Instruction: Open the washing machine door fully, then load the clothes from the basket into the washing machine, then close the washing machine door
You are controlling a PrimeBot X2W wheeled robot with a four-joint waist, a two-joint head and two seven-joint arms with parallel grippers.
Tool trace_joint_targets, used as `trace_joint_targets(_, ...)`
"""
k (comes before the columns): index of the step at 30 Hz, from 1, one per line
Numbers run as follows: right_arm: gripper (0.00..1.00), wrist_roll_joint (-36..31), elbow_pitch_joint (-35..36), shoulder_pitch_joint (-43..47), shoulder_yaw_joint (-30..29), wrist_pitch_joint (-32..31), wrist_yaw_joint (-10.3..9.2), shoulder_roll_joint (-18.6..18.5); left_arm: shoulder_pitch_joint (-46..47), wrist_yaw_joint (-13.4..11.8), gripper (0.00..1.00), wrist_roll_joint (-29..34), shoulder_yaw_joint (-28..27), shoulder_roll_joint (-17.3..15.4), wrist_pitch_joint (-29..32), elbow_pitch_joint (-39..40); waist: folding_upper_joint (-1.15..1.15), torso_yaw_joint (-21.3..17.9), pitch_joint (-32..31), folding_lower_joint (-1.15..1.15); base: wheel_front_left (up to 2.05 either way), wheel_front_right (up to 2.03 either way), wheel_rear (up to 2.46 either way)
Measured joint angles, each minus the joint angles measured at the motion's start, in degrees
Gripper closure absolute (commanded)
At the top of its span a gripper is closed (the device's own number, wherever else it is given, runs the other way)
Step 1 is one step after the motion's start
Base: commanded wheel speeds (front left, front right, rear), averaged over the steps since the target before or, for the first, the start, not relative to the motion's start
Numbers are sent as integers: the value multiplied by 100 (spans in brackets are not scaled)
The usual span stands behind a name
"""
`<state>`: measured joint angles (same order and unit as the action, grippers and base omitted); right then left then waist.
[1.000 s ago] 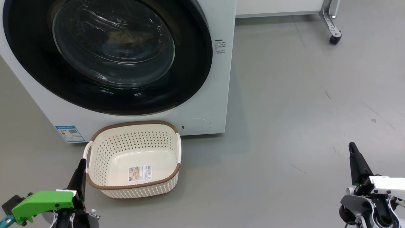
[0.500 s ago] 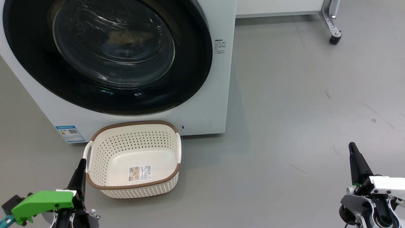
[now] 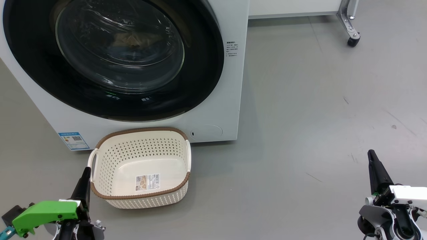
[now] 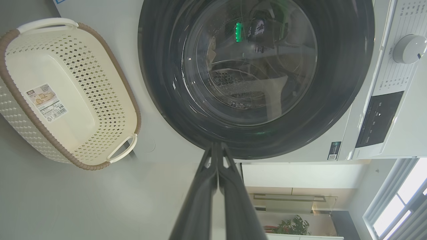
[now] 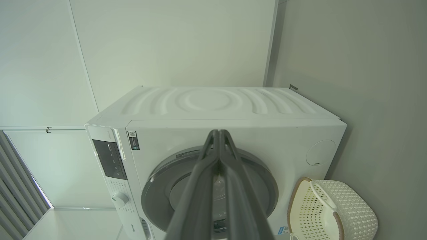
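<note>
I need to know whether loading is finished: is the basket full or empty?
Empty. The basket shows bare perforated walls and the barcode sticker on its bottom, with nothing lying inside.

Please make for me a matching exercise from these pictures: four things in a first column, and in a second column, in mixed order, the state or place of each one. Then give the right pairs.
Column one
1. washing machine door
2. basket
3. left gripper
4. right gripper

Column two
A. empty, standing on the floor
B. closed, something pale visible behind its glass
C. shut, close beside the basket's white handle
D. shut, holding nothing, far to the right of the basket

Right pairs: 1-B, 2-A, 3-C, 4-D
</note>
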<state>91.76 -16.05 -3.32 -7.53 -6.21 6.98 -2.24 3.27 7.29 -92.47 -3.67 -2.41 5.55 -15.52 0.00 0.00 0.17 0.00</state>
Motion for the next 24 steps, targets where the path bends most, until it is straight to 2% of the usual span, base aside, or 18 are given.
trace_joint_targets(24, 100, 0, 1, 0, -1, 0, 0, 0, 0, 0, 100, 0, -3, 0, 1, 0, 0, 0, 0, 0, 0, 0, 0)
